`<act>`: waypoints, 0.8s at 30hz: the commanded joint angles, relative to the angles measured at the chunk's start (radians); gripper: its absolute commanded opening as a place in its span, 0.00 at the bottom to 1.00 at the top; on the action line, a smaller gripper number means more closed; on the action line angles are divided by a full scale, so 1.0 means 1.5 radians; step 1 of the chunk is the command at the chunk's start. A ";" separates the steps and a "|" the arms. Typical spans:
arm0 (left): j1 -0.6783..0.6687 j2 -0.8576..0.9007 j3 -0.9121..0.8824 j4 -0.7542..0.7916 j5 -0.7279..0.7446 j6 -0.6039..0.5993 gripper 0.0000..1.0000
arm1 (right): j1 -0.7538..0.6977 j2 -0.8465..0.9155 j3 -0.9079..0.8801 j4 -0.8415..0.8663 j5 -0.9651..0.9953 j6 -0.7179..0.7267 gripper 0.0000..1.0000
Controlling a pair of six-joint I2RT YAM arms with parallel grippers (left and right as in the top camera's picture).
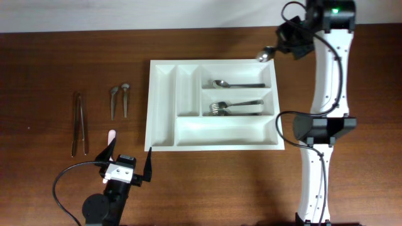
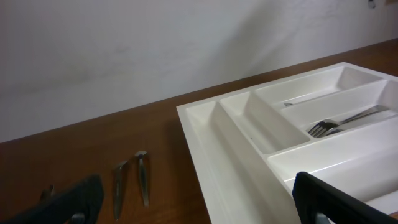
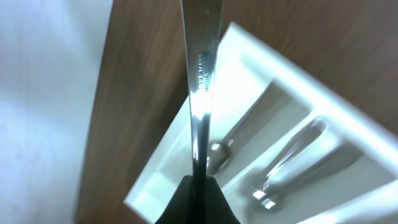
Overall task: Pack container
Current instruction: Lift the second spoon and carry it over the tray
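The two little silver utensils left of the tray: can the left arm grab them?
Probably yes. The utensils lie on open table ahead of the open left gripper, with nothing on them.

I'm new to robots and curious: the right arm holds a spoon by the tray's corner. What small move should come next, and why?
Probably lower the held spoon into the tray's far long slot. The right gripper is shut on it over that corner, and another spoon already lies there.

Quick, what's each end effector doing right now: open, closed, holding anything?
Left end effector: open, holding nothing.
Right end effector: closed on a shiny metal spoon.
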 commanded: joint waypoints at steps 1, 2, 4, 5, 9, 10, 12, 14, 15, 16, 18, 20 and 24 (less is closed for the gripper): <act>-0.003 -0.005 -0.002 -0.003 0.000 -0.003 0.99 | 0.043 -0.019 0.002 -0.004 0.009 0.143 0.10; -0.003 -0.005 -0.002 -0.003 0.000 -0.003 0.99 | 0.053 -0.019 -0.002 -0.004 0.013 0.165 0.12; -0.003 -0.005 -0.002 -0.003 0.000 -0.003 0.99 | 0.070 -0.019 -0.009 -0.004 0.014 0.194 0.12; -0.003 -0.005 -0.002 -0.003 0.000 -0.003 0.99 | 0.080 -0.019 -0.013 -0.004 0.015 0.205 0.12; -0.003 -0.005 -0.002 -0.003 0.000 -0.003 0.99 | 0.116 -0.018 -0.042 -0.002 0.062 0.278 0.12; -0.003 -0.005 -0.002 -0.003 0.000 -0.003 0.99 | 0.122 -0.018 -0.051 0.001 0.068 0.293 0.11; -0.003 -0.005 -0.002 -0.003 0.000 -0.003 0.99 | 0.134 -0.018 -0.073 0.017 0.069 0.307 0.11; -0.003 -0.005 -0.002 -0.003 0.000 -0.003 0.99 | 0.144 -0.018 -0.095 0.032 0.069 0.308 0.11; -0.003 -0.005 -0.002 -0.003 0.000 -0.003 0.99 | 0.148 -0.018 -0.104 0.039 0.069 0.307 0.12; -0.003 -0.005 -0.002 -0.003 0.000 -0.004 0.99 | 0.150 -0.018 -0.110 0.044 0.069 0.307 0.12; -0.003 -0.005 -0.002 -0.003 0.000 -0.003 0.99 | 0.152 -0.018 -0.121 0.057 0.075 0.307 0.12; -0.003 -0.005 -0.002 -0.003 0.000 -0.003 0.99 | 0.152 -0.018 -0.121 0.064 0.109 0.308 0.12; -0.003 -0.005 -0.002 -0.003 0.000 -0.003 0.99 | 0.139 -0.018 -0.121 0.074 0.219 0.301 0.13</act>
